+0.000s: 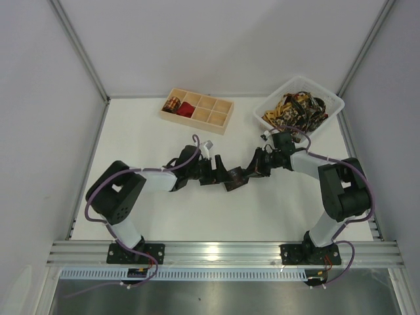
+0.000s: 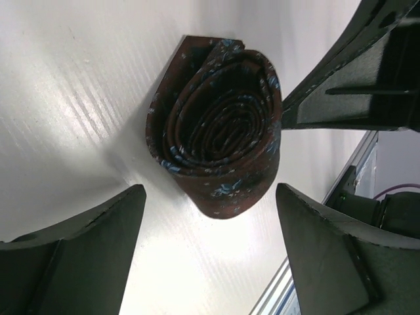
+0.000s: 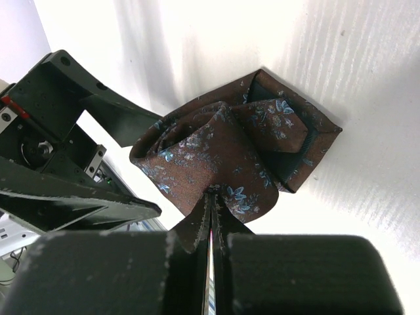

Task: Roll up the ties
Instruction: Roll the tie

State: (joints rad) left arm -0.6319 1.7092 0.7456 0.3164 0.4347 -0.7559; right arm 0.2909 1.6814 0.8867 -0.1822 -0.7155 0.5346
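Reaching inward: right hand (image 3: 211, 197) pinching coiled brown tie (image 3: 223, 151) by edge; left hand (image 2: 210, 200) spread, flanking it.

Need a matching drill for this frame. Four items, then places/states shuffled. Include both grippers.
Things:
1. dark brown rolled fabric necktie
2. small gold-and-black patterned tie coil
3. left gripper
4. right gripper

Places/states:
A. shut, pinching the brown necktie's edge
B. in an end compartment of the pale wooden compartment tray
C. open, one finger on either side of the brown roll
D. on the white table, between the two grippers

Pairs: 1-D, 2-B, 3-C, 4-A
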